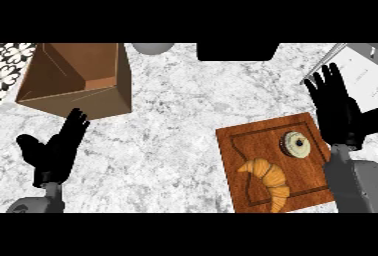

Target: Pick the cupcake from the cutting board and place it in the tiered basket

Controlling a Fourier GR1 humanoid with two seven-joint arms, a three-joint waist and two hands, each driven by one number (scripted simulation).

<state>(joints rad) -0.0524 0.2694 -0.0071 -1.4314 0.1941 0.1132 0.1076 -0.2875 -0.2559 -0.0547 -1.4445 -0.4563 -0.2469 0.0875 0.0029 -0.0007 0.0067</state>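
Counter: grey-white marble countertop (pixel 177 125), patterned tile at far left.
Board: cutting board (pixel 255 150) carries cupcake (pixel 297 145), croissant (pixel 269 180).
Cut off: paper bag (pixel 77 77), top edge.
Hands: left hand (pixel 53 150) and right hand (pixel 336 107) spread, holding nothing.

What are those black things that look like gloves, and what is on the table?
Those are a robot's two hands. The picture is taken from its head, looking down at a kitchen counter. Its left hand rests open at the left. Its right hand is open too, fingers straight, above a wooden cutting board. On the board lie a cupcake and a croissant. A brown box-like container sits at the upper left. Neither hand holds anything; the cupcake has not been picked up yet.
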